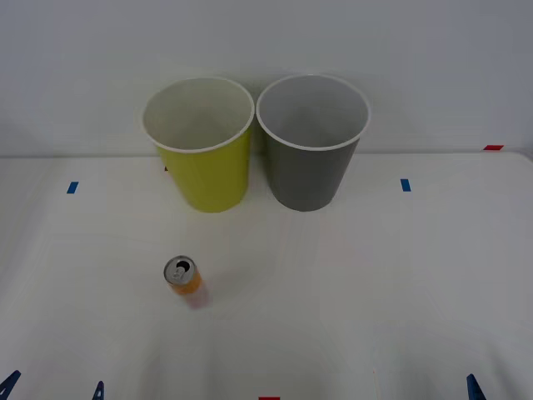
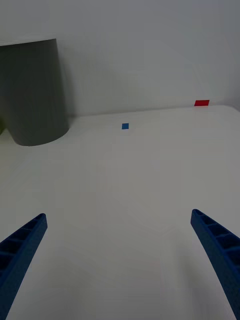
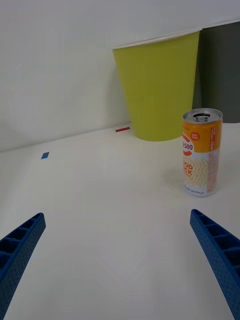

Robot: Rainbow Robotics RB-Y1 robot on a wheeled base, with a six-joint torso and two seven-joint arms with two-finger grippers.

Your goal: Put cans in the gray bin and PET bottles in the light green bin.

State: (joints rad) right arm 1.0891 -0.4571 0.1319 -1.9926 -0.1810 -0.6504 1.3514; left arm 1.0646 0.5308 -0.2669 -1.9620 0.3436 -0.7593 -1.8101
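Note:
A small orange can (image 1: 183, 276) with a silver top stands upright on the white table (image 1: 375, 283), in front of the light green bin (image 1: 204, 167). The gray bin (image 1: 310, 171) stands right beside that bin, on its right. Both bins are upright with pale insides. My left gripper (image 3: 117, 220) is open at the near left edge, and the can (image 3: 201, 152) stands ahead of it, toward one finger's side. My right gripper (image 2: 118, 220) is open at the near right, over bare table, with the gray bin (image 2: 35, 92) far ahead. PET bottles are out of view.
Blue tape marks (image 1: 72, 187) (image 1: 405, 185) lie on the table left and right of the bins. A red mark (image 1: 493, 147) sits at the far right edge and another (image 1: 268, 398) at the near edge. A white wall rises close behind the bins.

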